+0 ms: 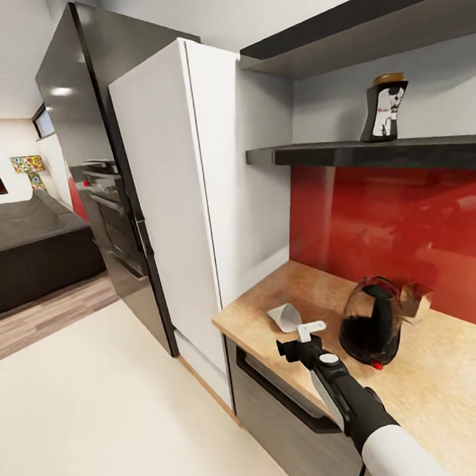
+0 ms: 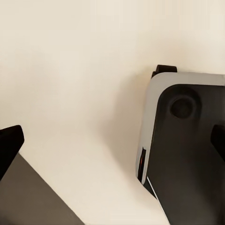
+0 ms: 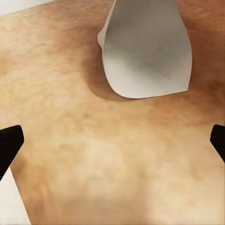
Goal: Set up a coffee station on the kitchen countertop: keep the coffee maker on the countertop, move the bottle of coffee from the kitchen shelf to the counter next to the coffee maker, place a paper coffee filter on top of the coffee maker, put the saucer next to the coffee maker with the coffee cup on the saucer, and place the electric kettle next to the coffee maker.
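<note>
I see the filter [image 1: 285,316] lying on its side on the countertop [image 1: 439,386], near the front left corner, its open mouth toward my right gripper [image 1: 293,343]. From the right wrist it fills the far side of the view [image 3: 147,51], resting on bare wood grain [image 3: 93,154] with both fingertips [image 3: 9,145] set wide apart at the picture's edges and nothing between them. That gripper hovers just short of the filter, not touching it.

Just beside the filter, further along the counter, the kettle [image 1: 372,321] stands tilted in the head view, its red spot low at the front. Behind it runs the red backsplash [image 1: 403,231]. Above, on the shelf [image 1: 375,151], the coffee bottle [image 1: 384,108] stands upright, well apart from the kettle.

My left gripper [image 2: 112,140] hangs over the pale floor [image 2: 70,70] beside the robot's base [image 2: 187,150], fingers [image 2: 9,143] spread, holding nothing.

A white cabinet [image 1: 191,199] and dark fridge [image 1: 95,171] stand left of the counter.
</note>
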